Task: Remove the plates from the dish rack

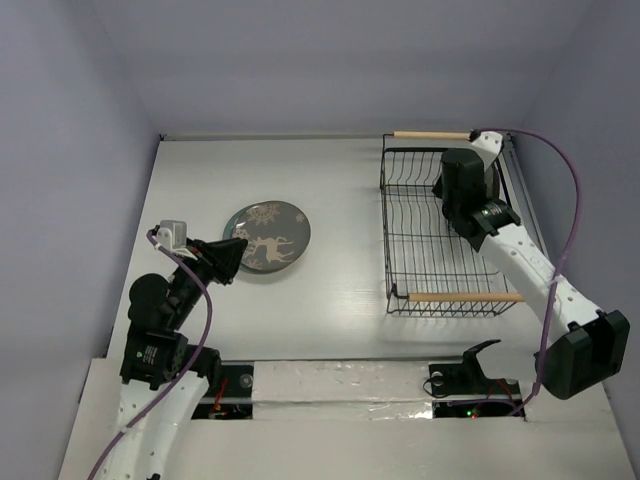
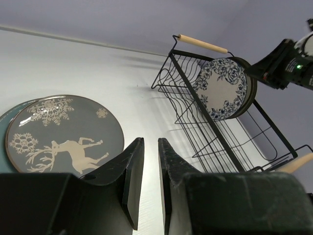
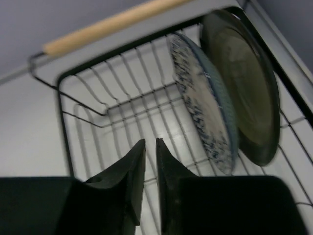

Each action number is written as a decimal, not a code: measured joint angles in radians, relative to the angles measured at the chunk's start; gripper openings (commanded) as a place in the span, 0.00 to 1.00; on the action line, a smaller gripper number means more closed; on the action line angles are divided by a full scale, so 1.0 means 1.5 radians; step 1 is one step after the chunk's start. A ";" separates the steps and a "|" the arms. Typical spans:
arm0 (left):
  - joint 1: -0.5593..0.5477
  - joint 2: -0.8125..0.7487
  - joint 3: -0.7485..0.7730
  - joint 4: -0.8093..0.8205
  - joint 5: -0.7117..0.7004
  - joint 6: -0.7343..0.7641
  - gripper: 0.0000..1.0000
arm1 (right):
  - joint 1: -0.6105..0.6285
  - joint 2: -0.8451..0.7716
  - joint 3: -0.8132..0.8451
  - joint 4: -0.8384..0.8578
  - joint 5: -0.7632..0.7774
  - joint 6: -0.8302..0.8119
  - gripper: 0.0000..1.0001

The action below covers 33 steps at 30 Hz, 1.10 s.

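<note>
left gripper (image 2: 150, 143) pinched almost together on nothing, just beside the stacked plates on the table (image 1: 340, 200)
grey-brown deer plate (image 2: 63, 132) with pale snowflakes lies flat on a teal plate (image 2: 3, 120), of which only a sliver of rim shows at its left edge; both sit left of the dish rack (image 1: 400, 250), well apart from it. right gripper (image 3: 150, 143) is also nearly together with only a thin slit, holding nothing, over the far end of the rack near its far wooden handle (image 3: 110, 24). white floral plate (image 2: 221, 88) stands on edge in the rack's far end, with a dark plate (image 3: 247, 83) upright just behind it, close against it; cannot tell if more plates are behind
</note>
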 measured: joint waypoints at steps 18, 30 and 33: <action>-0.022 -0.002 -0.001 0.000 0.004 0.000 0.18 | -0.129 0.101 -0.034 -0.077 0.049 -0.041 0.45; -0.023 0.011 -0.001 0.000 0.007 0.000 0.18 | -0.130 0.139 -0.033 -0.100 0.070 -0.106 0.00; -0.023 0.015 -0.001 0.000 0.007 0.000 0.18 | -0.118 0.136 -0.032 -0.109 0.073 -0.105 0.00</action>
